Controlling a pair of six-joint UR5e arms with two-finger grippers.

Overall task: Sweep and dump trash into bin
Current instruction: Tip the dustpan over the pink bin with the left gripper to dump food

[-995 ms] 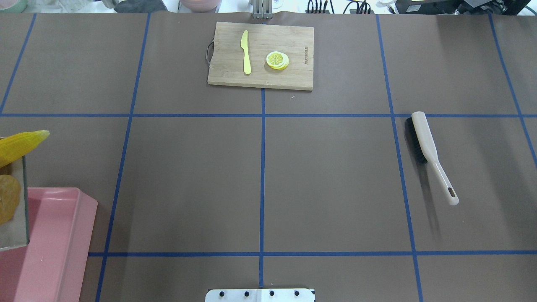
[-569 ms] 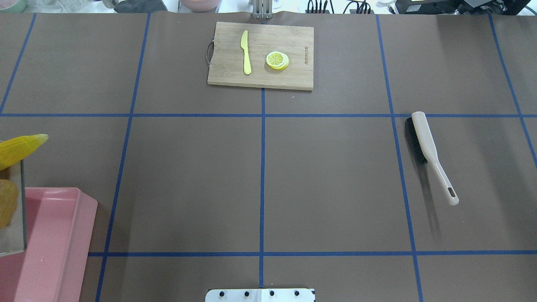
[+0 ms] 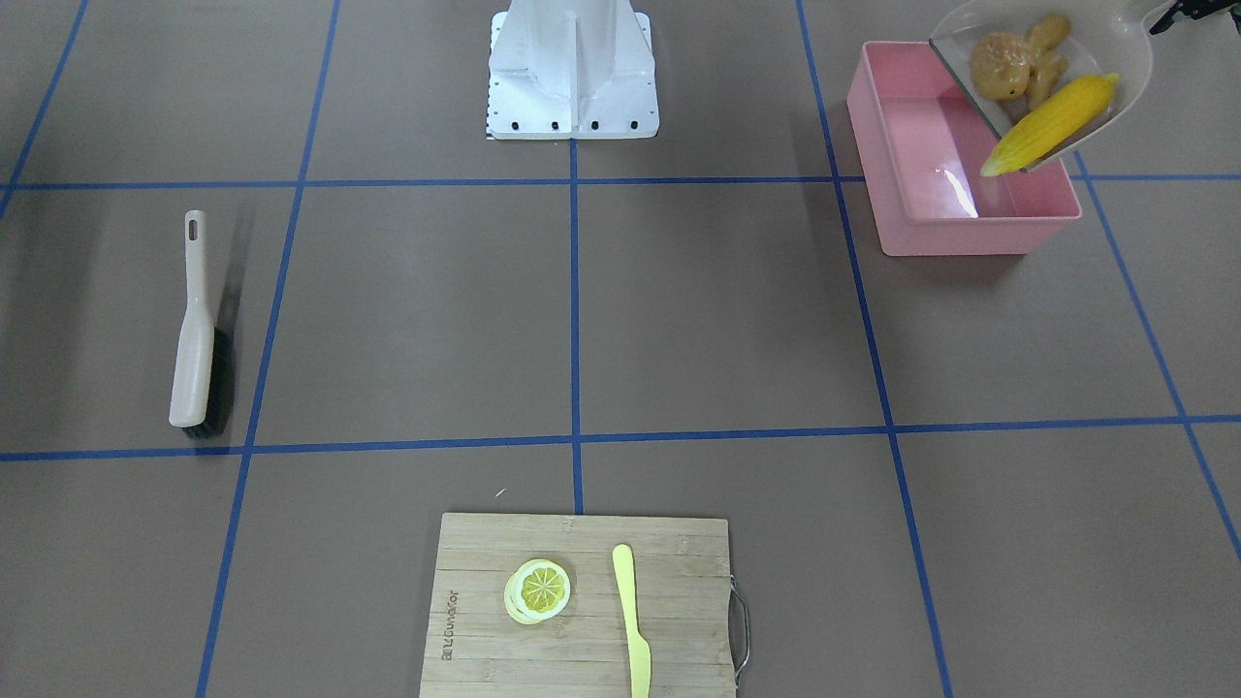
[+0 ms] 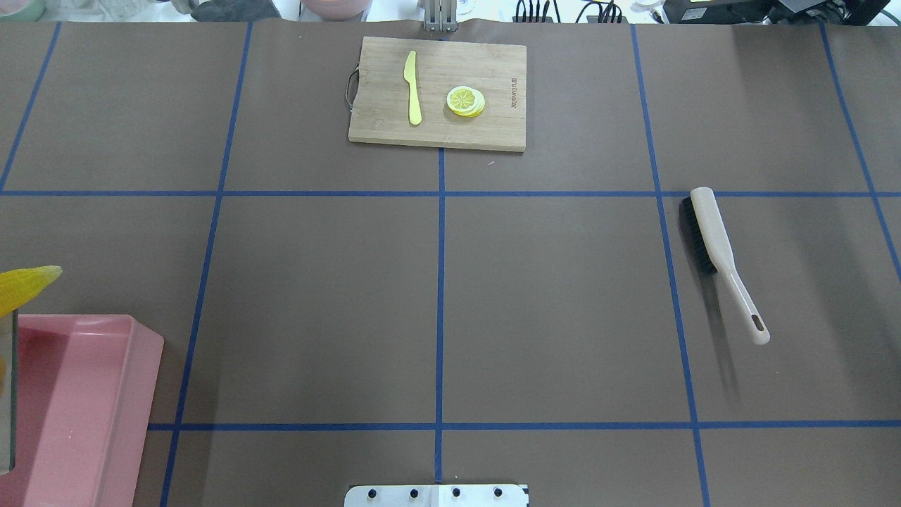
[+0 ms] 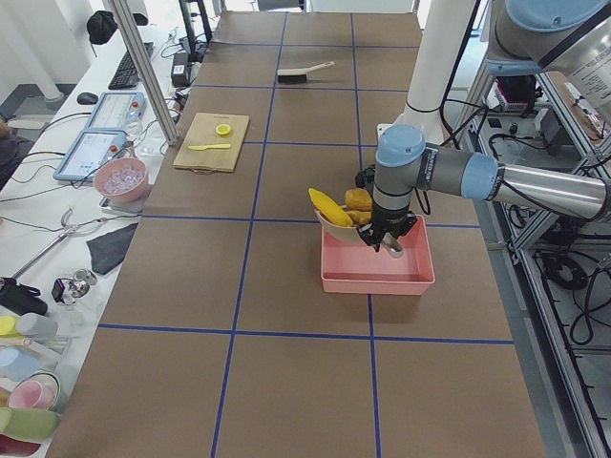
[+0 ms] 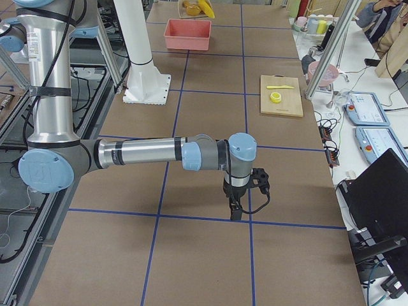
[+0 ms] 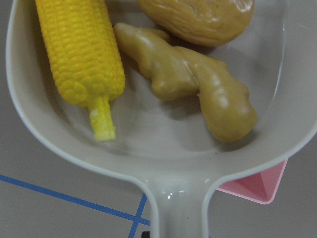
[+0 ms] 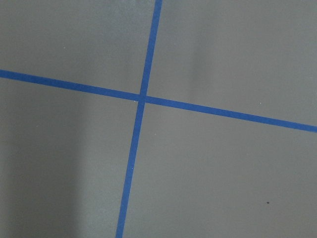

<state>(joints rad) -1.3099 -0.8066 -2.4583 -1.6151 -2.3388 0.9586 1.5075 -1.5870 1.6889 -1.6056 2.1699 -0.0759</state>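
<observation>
My left gripper (image 5: 390, 242) has the beige dustpan (image 3: 1125, 53) tilted over the pink bin (image 3: 960, 237), upper right in the front view. It is closed on the handle, and the right gripper (image 6: 237, 207) is empty; I can't tell whether that one is open or closed. Sweeping looks done: the corn cob (image 3: 1047, 126), potato (image 3: 999, 63) and ginger root (image 3: 1049, 47) sit in the pan, not yet dumped. The stamp on the cutting board (image 3: 582, 669) is too small to read.
</observation>
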